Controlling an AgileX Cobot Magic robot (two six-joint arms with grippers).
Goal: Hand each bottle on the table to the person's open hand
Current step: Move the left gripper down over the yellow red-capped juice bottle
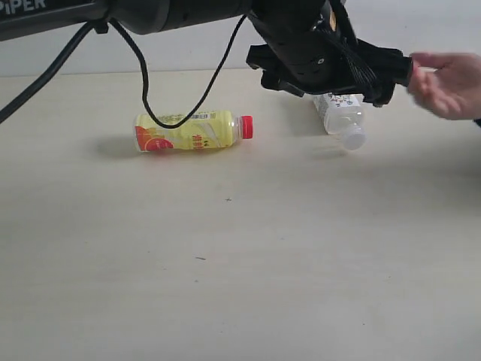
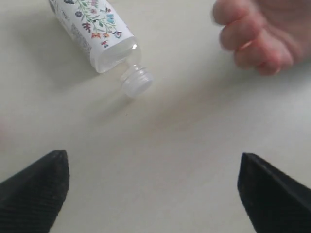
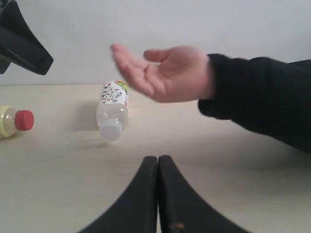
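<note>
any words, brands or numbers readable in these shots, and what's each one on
"IPER": white letters on the black arm, cut off by the edge of the exterior view.
yellow bottle: there is print on the label, too blurred to read.
whitish bottle: flowered label with small print, too small to read.
No other text shows.

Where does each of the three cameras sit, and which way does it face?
Exterior view: off the arms, above the pale beige table, angled down across it at the yellow red-capped plastic bottle; the black left arm crosses the top.
Left wrist view: looks down past the open left gripper at the whitish white-capped plastic bottle and the person's hand.
Right wrist view: low, level across the table, over the shut right gripper.
Shared: all three show that whitish bottle and the hand.
</note>
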